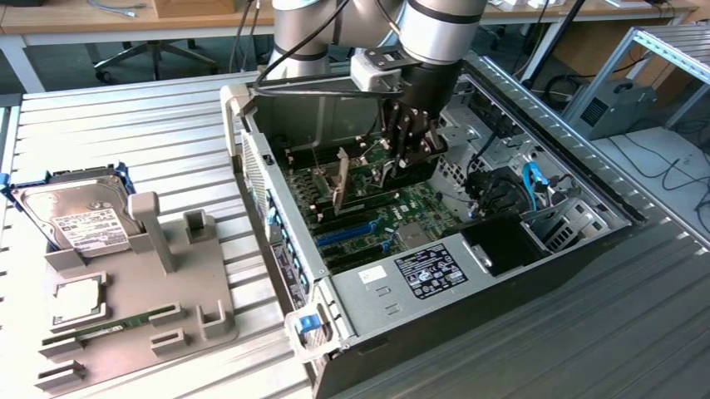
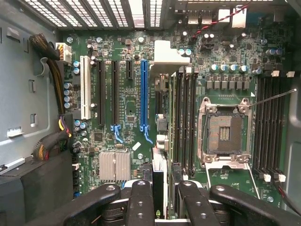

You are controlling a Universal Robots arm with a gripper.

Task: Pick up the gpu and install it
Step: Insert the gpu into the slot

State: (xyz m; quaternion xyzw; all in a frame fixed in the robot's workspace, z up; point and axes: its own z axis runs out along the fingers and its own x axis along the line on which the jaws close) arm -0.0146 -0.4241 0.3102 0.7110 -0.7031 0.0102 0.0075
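Note:
My gripper (image 1: 391,170) reaches down inside the open computer case (image 1: 255,166) and is shut on the gpu (image 1: 341,181), holding it upright on its long edge. In the wrist view the gpu (image 2: 181,122) runs edge-on away from the black fingers (image 2: 141,197), its silver end bracket (image 2: 167,54) toward the case's slotted rear wall. It hangs over the green motherboard (image 2: 117,47), beside the long blue slot (image 2: 143,94) and the bare processor socket (image 2: 225,132). The card hides its own lower edge, so I cannot tell whether it touches the board.
A grey fixture (image 1: 145,291) lies at the exterior view's left with a silver hard drive (image 1: 72,212), a square chip (image 1: 78,301) and a narrow green memory stick (image 1: 111,324). Cables (image 1: 533,187) and a power supply (image 1: 427,270) crowd the case.

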